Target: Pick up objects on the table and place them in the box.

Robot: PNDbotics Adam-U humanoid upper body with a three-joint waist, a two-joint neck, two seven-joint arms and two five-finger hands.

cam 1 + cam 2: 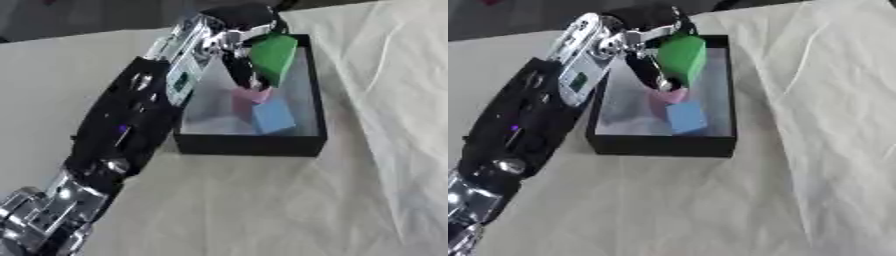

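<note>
My left arm reaches up from the lower left over a black box (pixel 254 146) with a pale grey floor. At its end my left hand (pixel 241 47) hangs over the box, fingers curled round a green block (pixel 274 56) held above the box's far half. A pink block (pixel 250 98) and a blue block (pixel 273 116) lie inside the box, just below the green one. The hand's fingers (pixel 647 70) point mostly sideways beside the green block (pixel 682 57). My right hand shows in neither view.
A wrinkled white cloth (pixel 385 130) covers the table to the right of and in front of the box. The cloth also lies to the left of the arm. A dark strip runs along the far edge.
</note>
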